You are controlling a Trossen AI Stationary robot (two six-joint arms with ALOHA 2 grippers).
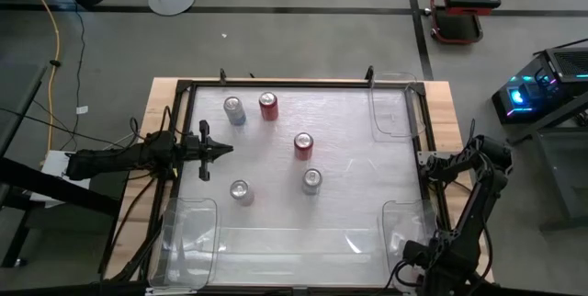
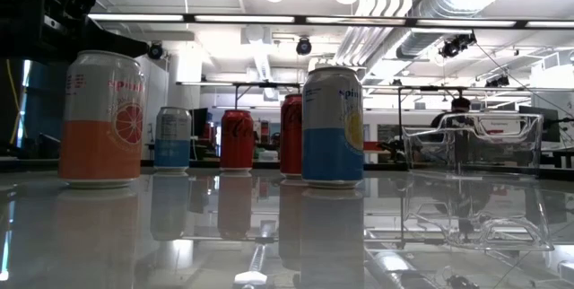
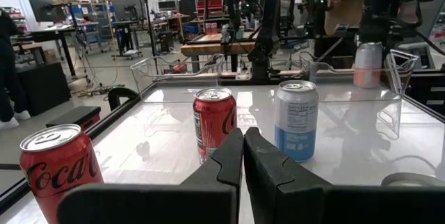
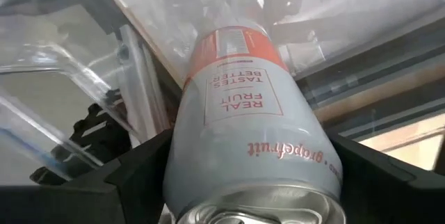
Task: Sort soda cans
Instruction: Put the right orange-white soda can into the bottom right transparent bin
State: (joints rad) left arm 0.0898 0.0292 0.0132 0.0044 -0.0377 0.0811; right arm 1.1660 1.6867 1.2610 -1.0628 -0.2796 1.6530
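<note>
five soda cans are standing loose on your counter [image 1: 276, 232] in the high view: a silver-blue can [image 1: 234, 109] beside a red can [image 1: 268, 106] at the far side, a second red can [image 1: 303, 145] mid-counter, and two more silver ones [image 1: 311, 180] and [image 1: 241, 192] closer in. the sixth, a grapefruit can [image 4: 254, 133], is wedged between the jaws of your right gripper [image 4: 243, 182], which sit wide around its body, over by the right edge of the counter near the clear bins. looks to me like it's being carried to a bin, since that arm is right by the near-right bin [image 1: 404, 227]. your left gripper [image 1: 223, 148] has its jaws pinched together with nothing in them, pointing in from the left edge toward the cans, probably just waiting. as for the bins, the near-left bin [image 1: 188, 232] and both right ones look like they've got no cans in them, though clear plastic makes that hard to swear to.
</note>
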